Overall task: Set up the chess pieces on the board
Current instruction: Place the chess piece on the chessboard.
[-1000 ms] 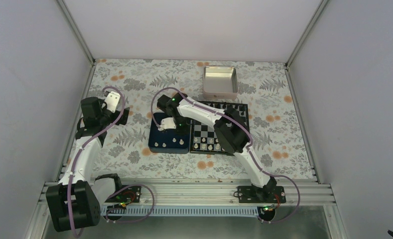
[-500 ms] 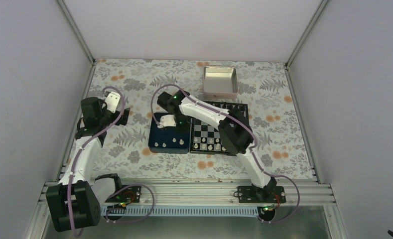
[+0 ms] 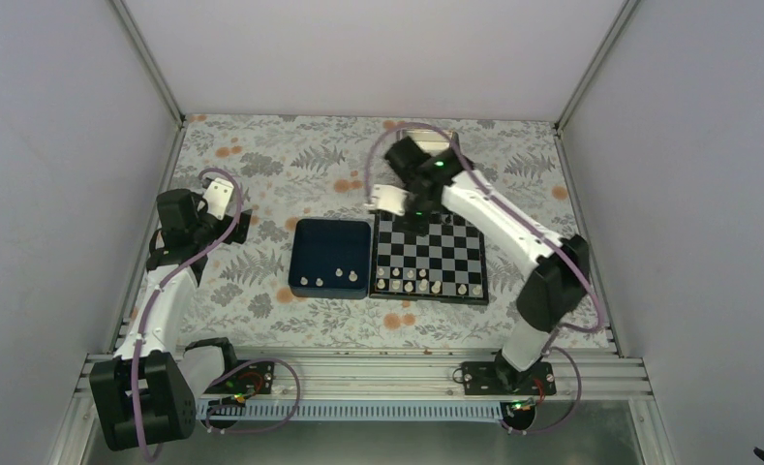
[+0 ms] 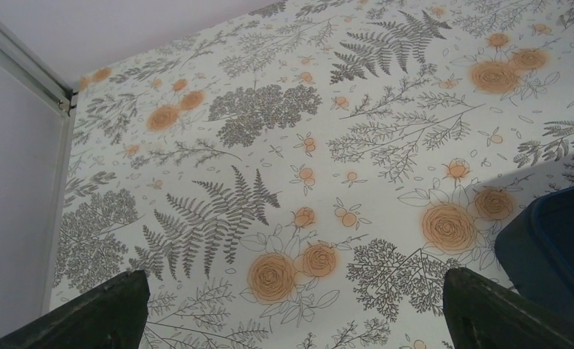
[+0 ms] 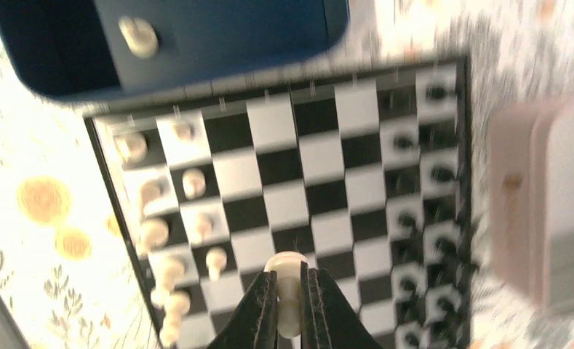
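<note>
Near rows of board: small cream chess pieces stand in the two nearest rows of the small square black-and-white chequered board with a black rim.
Tray: a dark blue square tray lies just beside the board's left edge, with four more cream pieces along its near side.
Left arm: the left gripper hangs over the floral-patterned tablecloth, left of the tray. Its fingers are spread wide with nothing between them.
Right arm: the right gripper is raised above the board's far left corner. Its fingers are clamped on one cream piece, whose rounded head shows above the fingertips.
Far rows of board: tiny black pieces stand there, blurred in the wrist view.
Beyond board: a pale metal tin, largely hidden by the right arm from overhead.
</note>
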